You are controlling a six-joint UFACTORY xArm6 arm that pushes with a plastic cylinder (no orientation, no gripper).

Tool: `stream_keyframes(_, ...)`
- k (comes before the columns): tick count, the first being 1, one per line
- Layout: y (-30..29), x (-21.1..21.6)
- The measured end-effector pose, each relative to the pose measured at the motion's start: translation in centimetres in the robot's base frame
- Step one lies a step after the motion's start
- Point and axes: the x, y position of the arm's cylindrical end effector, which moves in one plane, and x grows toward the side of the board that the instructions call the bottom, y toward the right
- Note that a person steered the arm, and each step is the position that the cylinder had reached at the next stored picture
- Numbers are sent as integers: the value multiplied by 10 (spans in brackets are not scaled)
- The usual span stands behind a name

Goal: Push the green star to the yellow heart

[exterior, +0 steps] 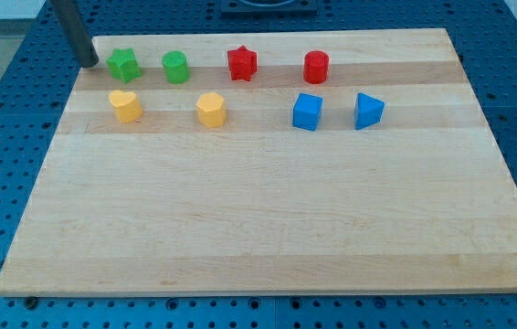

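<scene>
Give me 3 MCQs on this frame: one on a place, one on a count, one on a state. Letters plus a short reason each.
1. Where is my tip relative to the green star?
A. at its left in the view
B. at its right in the view
C. below it in the view

2. How many blue blocks are on the board?
A. one
B. two
C. three

3. The green star and the yellow heart are:
A. stacked
B. apart, heart below the star in the view
C. on opposite sides of the board

Answers:
1 A, the rod ends just left of the star.
2 B, a blue cube and a blue triangle.
3 B, bare wood shows between them.
</scene>
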Motion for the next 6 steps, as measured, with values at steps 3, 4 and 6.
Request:
stream_keyframes(3,0,-7)
stream_keyframes(4,0,-15)
stream_keyframes(6,0,-22)
